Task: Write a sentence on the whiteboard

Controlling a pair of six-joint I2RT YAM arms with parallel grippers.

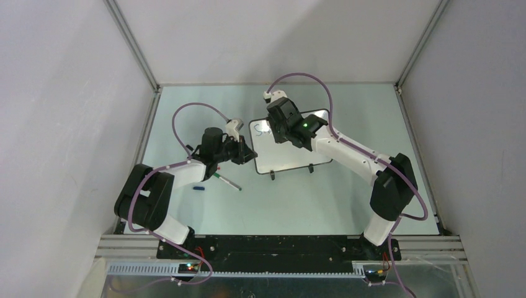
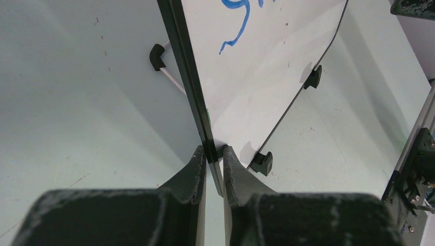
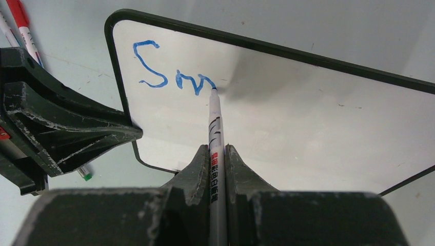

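Note:
The whiteboard (image 1: 291, 155) stands propped on its small black feet mid-table. My left gripper (image 1: 250, 154) is shut on its left edge; in the left wrist view the black frame (image 2: 191, 87) runs down between the closed fingertips of that gripper (image 2: 211, 154). My right gripper (image 3: 218, 152) is shut on a white marker (image 3: 214, 120), hovering over the board's upper left (image 1: 274, 128). The marker tip touches the whiteboard (image 3: 308, 118) at the end of the sentence (image 3: 169, 72), which reads "Sm" in blue. A blue stroke of it (image 2: 237, 28) shows in the left wrist view.
A green-tipped pen (image 1: 227, 181) and a small blue cap (image 1: 198, 187) lie on the table beside the left arm. A red marker (image 3: 23, 25) lies past the board's left corner. Enclosure walls stand close on the left, back and right.

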